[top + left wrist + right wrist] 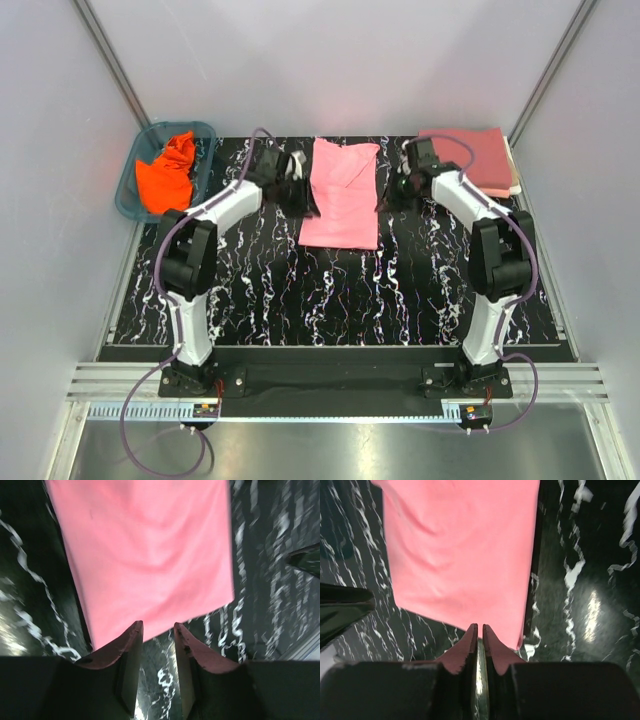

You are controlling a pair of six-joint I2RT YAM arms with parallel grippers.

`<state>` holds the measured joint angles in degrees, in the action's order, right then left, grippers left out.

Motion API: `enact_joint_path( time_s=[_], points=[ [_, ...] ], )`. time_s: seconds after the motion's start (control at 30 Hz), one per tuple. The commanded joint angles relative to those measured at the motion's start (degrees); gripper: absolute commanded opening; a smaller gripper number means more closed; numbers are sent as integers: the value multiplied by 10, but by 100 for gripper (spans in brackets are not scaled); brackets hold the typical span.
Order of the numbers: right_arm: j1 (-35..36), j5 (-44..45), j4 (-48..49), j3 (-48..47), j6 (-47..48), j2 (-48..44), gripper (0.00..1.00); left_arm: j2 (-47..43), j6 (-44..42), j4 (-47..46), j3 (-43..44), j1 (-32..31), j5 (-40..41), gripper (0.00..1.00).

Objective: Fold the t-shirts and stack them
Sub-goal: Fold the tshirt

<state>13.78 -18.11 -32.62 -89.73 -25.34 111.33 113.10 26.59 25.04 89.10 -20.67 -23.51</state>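
A light pink t-shirt [342, 195] lies flat in a long folded strip at the back middle of the table; it also shows in the left wrist view [150, 555] and the right wrist view [465, 555]. My left gripper [300, 192] [157, 625] is open and empty, just off the shirt's left edge. My right gripper [393, 190] [480, 626] is shut on nothing, at the shirt's right edge. A folded rose-red shirt [470, 155] lies on a cream one [514, 182] at the back right. An orange shirt [168, 172] lies crumpled in the basket.
The teal basket [207, 150] stands on the table's back left corner. The table is black marble-patterned [330, 290]. Grey walls close in at the back and both sides.
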Motion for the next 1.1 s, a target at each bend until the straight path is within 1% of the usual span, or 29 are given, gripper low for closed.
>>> enact_joint_path(
  time_s=[0.0,0.03,0.13,0.23,0.33,0.47,0.6,0.63,0.7,0.77,0.8,0.93,1.07],
  points=[
    [20,-39,42,65,-16,-19,14,1,8,-15,-62,-13,27,35],
    [20,-38,48,90,-16,-19,14,1,11,-14,-71,-14,35,35],
    [20,-26,63,127,-9,-9,13,0,20,-15,-110,-14,59,35],
    [20,-18,69,149,-1,2,13,-7,23,-16,-143,-28,63,34],
    [21,-6,70,162,3,0,14,-36,30,-15,-171,-36,76,34],
    [20,6,66,170,7,-20,16,-76,21,18,-165,-36,94,36],
    [20,3,59,178,-4,-58,17,-94,24,27,-152,-29,106,38],
    [20,-3,59,179,-8,-64,18,-93,27,27,-150,-25,104,41],
    [21,-20,59,181,-31,-73,26,-83,33,27,-140,-12,83,45],
    [20,-15,58,188,-54,-80,32,-69,24,26,-128,-8,63,46],
    [21,-6,57,199,-75,-88,33,-66,23,26,-126,-5,61,47],
    [20,14,61,216,-109,-99,39,-37,29,12,-118,3,45,51],
    [20,11,66,216,-106,-84,41,-4,16,5,-96,5,27,50]
  ],
)
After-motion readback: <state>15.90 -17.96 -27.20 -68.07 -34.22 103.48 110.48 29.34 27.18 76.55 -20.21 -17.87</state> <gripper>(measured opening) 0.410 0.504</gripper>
